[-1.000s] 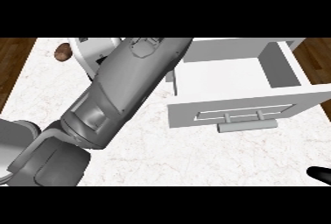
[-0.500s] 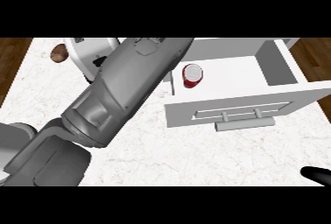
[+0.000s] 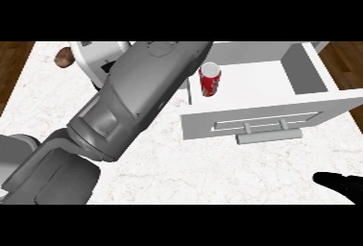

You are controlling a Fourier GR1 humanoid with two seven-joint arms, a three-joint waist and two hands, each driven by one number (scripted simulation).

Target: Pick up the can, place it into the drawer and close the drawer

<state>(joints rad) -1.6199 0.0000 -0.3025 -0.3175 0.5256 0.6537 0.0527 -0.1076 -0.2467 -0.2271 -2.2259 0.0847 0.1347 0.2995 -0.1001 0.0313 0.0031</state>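
Observation:
A red can [image 3: 210, 79] with a silver top stands upright inside the open white drawer [image 3: 312, 77], near its left wall. The drawer's front panel with a grey handle [image 3: 268, 137] faces me. My left forearm [image 3: 135, 101] stretches diagonally from the lower left up past the drawer's left side; its hand is hidden beyond the arm's end at the top. At the lower right corner only the black fingers of my right hand [image 3: 344, 185] show, lying low over the counter.
A white appliance [image 3: 96, 60] stands at the counter's far left, partly behind my arm. A brown round object [image 3: 64, 57] sits beside it near the counter's left edge. Wooden floor shows past both sides of the marble counter [image 3: 212, 178].
The can came into view inside the drawer. The right hand crept a little further in at the lower right.

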